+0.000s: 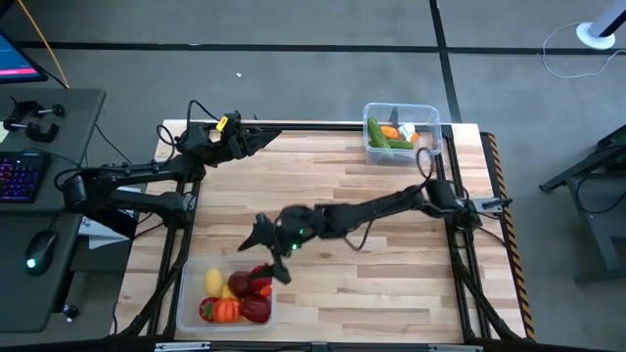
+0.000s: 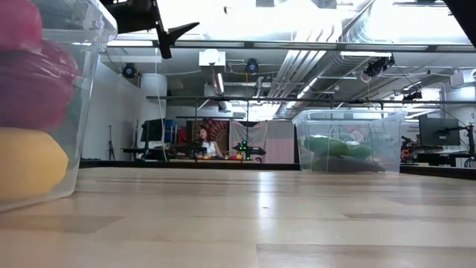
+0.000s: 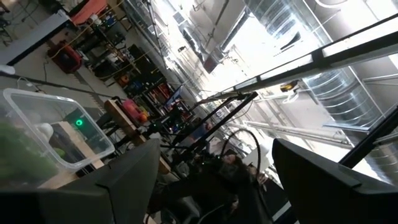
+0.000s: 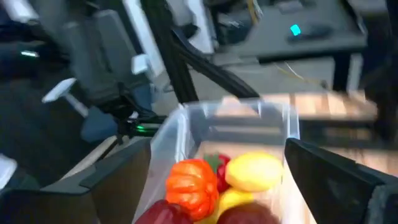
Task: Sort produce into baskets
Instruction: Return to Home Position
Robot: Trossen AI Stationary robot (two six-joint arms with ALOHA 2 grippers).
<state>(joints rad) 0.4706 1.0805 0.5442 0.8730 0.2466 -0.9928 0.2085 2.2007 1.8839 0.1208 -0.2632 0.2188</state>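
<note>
A clear basket [image 1: 186,298] stands at the table's near left, holding produce: a yellow lemon [image 4: 252,171], an orange ribbed piece [image 4: 189,180] and dark red pieces [image 1: 256,284]. My right gripper [image 1: 264,252] hovers open above this basket's far right corner, with nothing between its fingers [image 4: 124,171]. A second clear basket [image 1: 370,147] at the far right holds green cucumbers [image 1: 386,140], an orange carrot and a white piece. My left gripper [image 1: 264,137] waits open and raised at the far left, with nothing in it [image 3: 211,180].
Bare wooden tabletop [image 1: 372,274] lies between the two baskets. A desk with a keyboard [image 1: 20,176] and a mouse stands off the table's left side. A person [image 2: 204,141] sits in the room far behind the table.
</note>
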